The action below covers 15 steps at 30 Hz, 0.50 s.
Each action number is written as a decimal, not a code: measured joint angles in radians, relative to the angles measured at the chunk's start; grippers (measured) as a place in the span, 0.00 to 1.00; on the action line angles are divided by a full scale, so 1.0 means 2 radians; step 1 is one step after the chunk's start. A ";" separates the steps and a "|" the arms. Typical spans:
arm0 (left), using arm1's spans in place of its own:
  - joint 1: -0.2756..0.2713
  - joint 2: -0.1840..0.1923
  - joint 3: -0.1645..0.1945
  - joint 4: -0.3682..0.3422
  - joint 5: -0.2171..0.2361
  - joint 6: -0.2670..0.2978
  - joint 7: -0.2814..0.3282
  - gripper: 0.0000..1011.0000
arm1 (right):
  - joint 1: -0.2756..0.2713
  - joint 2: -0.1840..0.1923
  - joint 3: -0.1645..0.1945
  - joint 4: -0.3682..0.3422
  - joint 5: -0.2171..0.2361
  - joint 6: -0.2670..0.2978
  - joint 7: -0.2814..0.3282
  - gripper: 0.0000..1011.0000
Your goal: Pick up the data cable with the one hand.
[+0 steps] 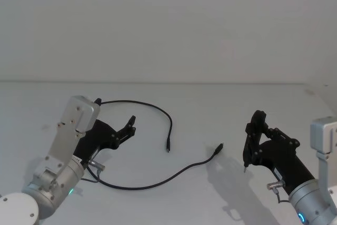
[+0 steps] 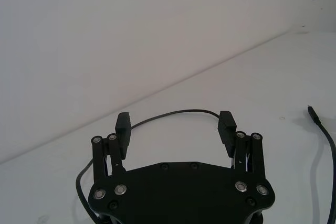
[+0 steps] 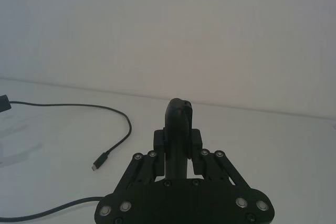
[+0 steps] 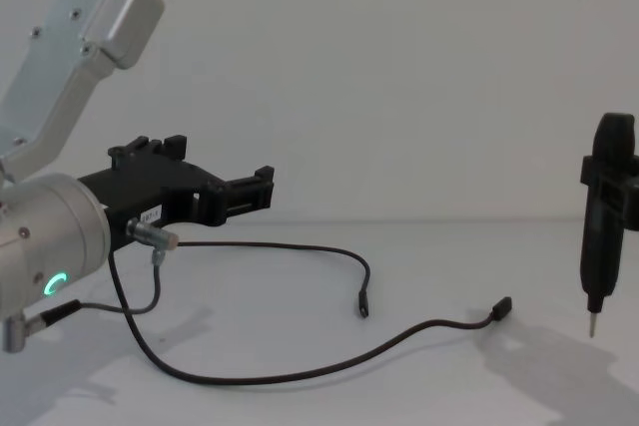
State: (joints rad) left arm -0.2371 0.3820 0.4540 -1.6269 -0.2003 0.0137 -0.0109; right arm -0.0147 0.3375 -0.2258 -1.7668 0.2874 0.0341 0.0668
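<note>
1. Left claw, at lower left of the head view, is spread wide and holds nothing. It hangs over the surface.
2. The data cable lies flat at centre frame. Its cord arcs past the fingertips and loops back beneath the wrist.
3. Right claw, at lower right, is pressed together on a slim black tool. It is idle, well apart from the cable.
4. Risk: the cord is thin and flat, so a shallow descent would probably close the pads above it or push it aside.
5. Risk: the claw's own grey wire hangs near the cord, and a grasp there could snag both.
6. The chest view shows the claw's height above the surface, which the head view does not. The left wrist view shows the arc crossing just beyond the fingertips.
</note>
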 joint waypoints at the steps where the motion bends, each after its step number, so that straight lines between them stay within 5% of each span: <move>1: 0.000 0.000 0.000 0.000 0.000 0.000 0.000 0.99 | 0.000 0.000 0.000 0.000 0.000 0.000 0.000 0.28; 15: 0.000 0.000 0.000 0.000 0.000 0.000 0.000 0.99 | 0.000 0.000 0.000 0.000 0.000 0.000 0.000 0.28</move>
State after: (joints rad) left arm -0.2371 0.3822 0.4542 -1.6264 -0.2004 0.0137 -0.0109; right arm -0.0146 0.3374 -0.2258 -1.7667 0.2874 0.0341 0.0668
